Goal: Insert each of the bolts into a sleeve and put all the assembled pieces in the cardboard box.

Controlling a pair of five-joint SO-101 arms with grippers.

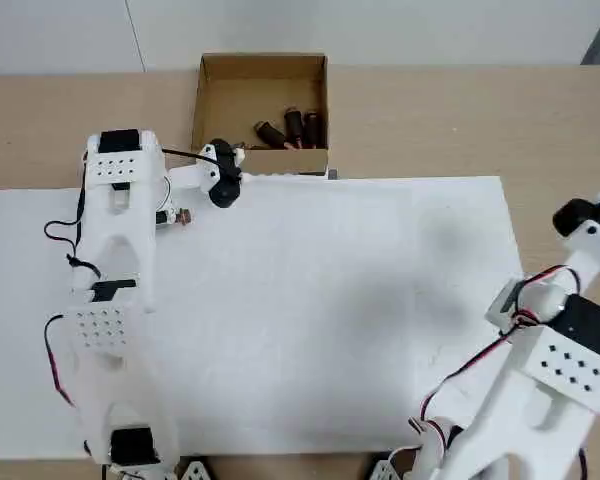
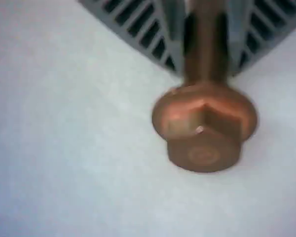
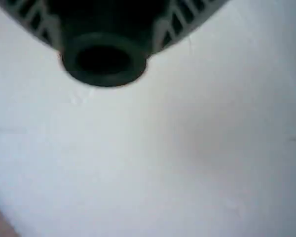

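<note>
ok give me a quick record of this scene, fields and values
left gripper: shut on a copper bolt, head facing out, above the white mat
right gripper: shut on a black sleeve, open end facing out
cardboard box: just beyond the mat's far edge, holds about three dark assembled pieces
surface: mat on a wooden table

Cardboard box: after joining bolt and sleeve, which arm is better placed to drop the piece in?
Probably left: its jaws hold the bolt near the cardboard box, while the right arm with the sleeve stands farther away.
</note>
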